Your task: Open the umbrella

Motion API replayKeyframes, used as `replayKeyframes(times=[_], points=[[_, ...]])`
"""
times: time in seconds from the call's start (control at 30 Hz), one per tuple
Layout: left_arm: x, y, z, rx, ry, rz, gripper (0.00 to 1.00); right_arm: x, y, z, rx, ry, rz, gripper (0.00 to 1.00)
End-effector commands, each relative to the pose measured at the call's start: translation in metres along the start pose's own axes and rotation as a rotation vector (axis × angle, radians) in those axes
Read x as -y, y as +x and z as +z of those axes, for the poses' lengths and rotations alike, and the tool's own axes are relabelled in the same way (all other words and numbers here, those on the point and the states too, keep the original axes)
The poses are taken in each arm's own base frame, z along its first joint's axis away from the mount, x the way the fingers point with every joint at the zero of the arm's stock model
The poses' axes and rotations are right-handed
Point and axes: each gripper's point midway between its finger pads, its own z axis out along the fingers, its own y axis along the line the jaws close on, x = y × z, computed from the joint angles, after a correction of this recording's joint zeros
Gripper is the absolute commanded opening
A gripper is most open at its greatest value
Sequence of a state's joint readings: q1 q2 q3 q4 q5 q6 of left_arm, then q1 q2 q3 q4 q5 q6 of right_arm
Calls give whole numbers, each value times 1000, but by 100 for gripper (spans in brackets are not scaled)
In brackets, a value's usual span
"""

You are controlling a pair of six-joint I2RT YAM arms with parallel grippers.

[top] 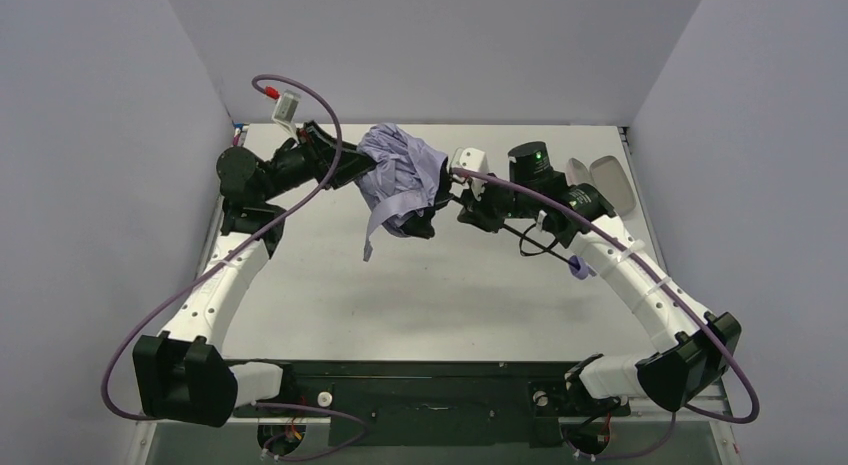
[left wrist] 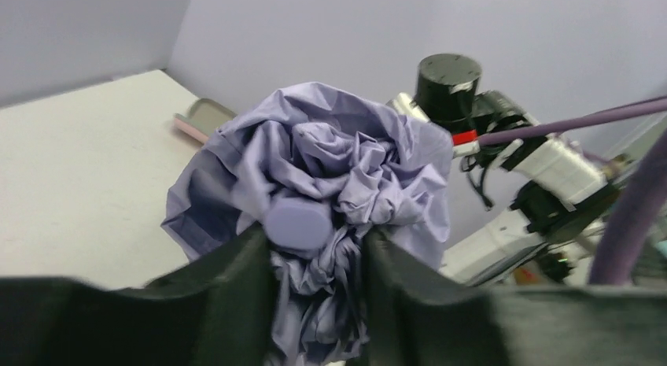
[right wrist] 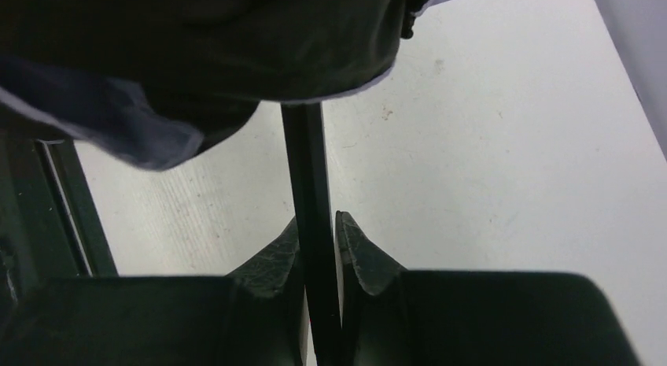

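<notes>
I'm holding both arms raised and reaching inward toward each other; my left tool [left wrist: 315, 260] is gripping with jaws partly apart, my right tool [right wrist: 318, 252] is pinching nearly closed.

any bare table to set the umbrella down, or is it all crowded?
Free: the wide middle of the table between both arms, from below the umbrella to the black base rail. Crowded: the far strip, where the left hand and right hand hold the umbrella, with the oval case at far right.
</notes>
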State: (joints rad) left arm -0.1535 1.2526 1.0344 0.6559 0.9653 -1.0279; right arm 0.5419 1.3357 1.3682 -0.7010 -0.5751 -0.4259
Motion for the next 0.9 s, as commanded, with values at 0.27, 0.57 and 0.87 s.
replayKeyframes(times=[0.27, 0.57, 0.87], points=[[-44, -53, -58, 39, -454, 633, 98, 100, -48, -66, 123, 607, -122, 0], [-41, -46, -73, -126, -419, 975, 97, 92, -56, -61, 174, 546, -34, 0], [-18, 23, -50, -402, -161, 1495, 97, 49, -29, -20, -16, 239, 91, 0]])
